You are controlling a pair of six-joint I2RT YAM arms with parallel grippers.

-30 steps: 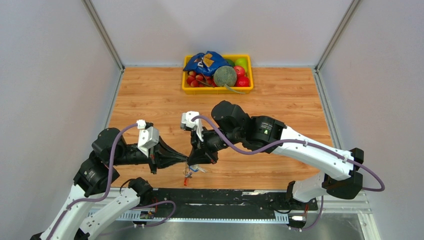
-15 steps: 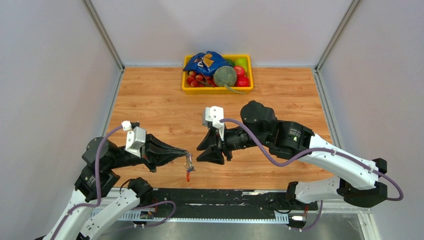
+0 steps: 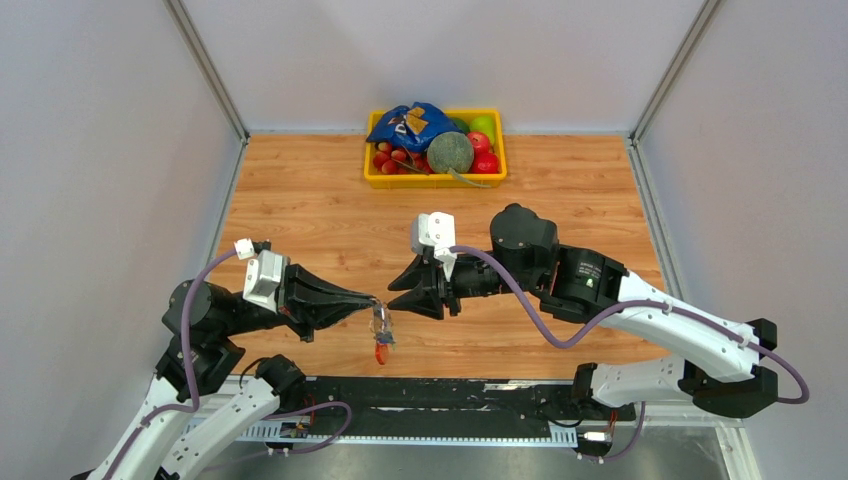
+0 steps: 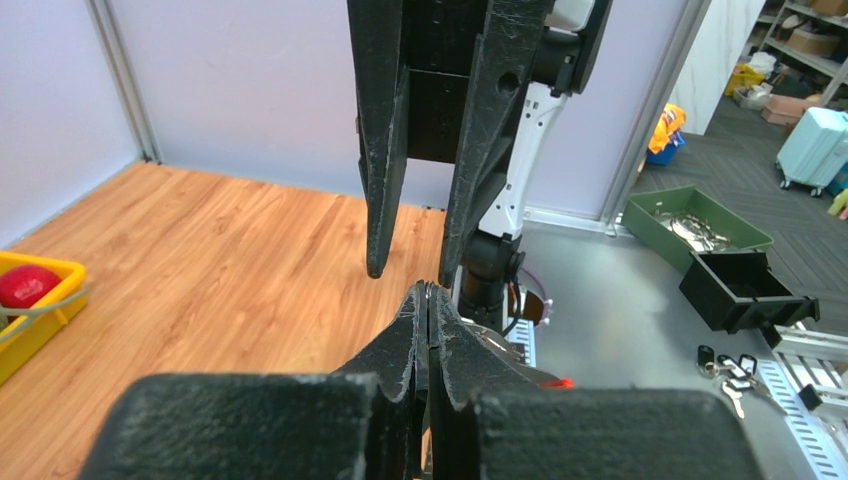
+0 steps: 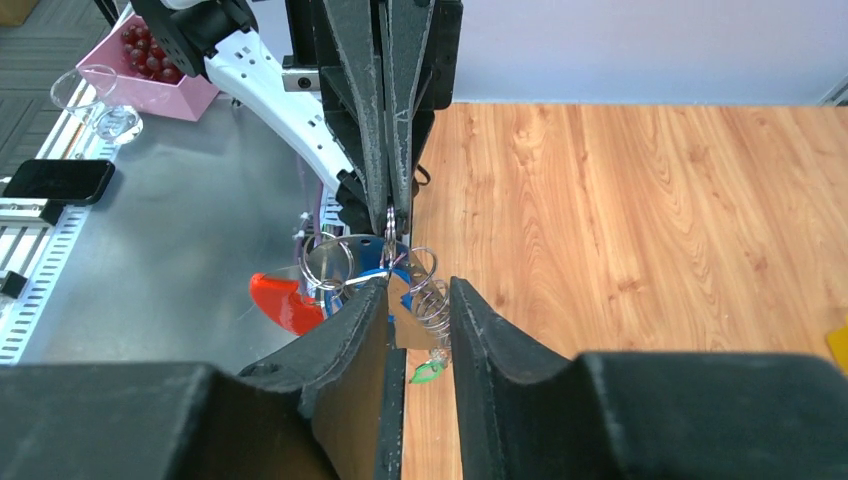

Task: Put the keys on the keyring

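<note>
Top view first. The left gripper (image 3: 372, 301) has its jaws pressed together, and the keyring (image 3: 380, 335) hangs as a small bunch just below its tips, over the wooden table (image 3: 300, 200). From here the bunch is only a tangle of silver and red. The keys cannot be picked out in it. The right gripper (image 3: 393, 296) points straight at the left one, tips close, with its jaws parted. The bunch is below and to the side of that gap, not in it. Far beyond both sets of jaws is the yellow tray (image 3: 435, 182).

Left wrist view now. The left gripper (image 4: 427, 292) shows two fingers shut flat together, and whatever they pinch is hidden in the seam. The right gripper (image 4: 412, 277) comes down from above with daylight between its tips. A red sliver (image 4: 562, 383) peeks out beside the left fingers, the rest of the bunch hidden by them. A corner of the tray (image 4: 40, 320) is cut off at the left edge.

Right wrist view, the best look. The right gripper (image 5: 417, 290) stands apart, and a wire coil (image 5: 428, 285) shows in the gap, though contact cannot be judged. The left gripper (image 5: 390, 215) reaches in from beyond, closed on a thin wire loop of the bunch. The red clip (image 5: 278, 302) sits outside the jaws. The keys (image 5: 372, 270) show only as bits of blue, mostly hidden behind a finger. A green tag (image 5: 427, 373) dangles low between the fingers.
</note>
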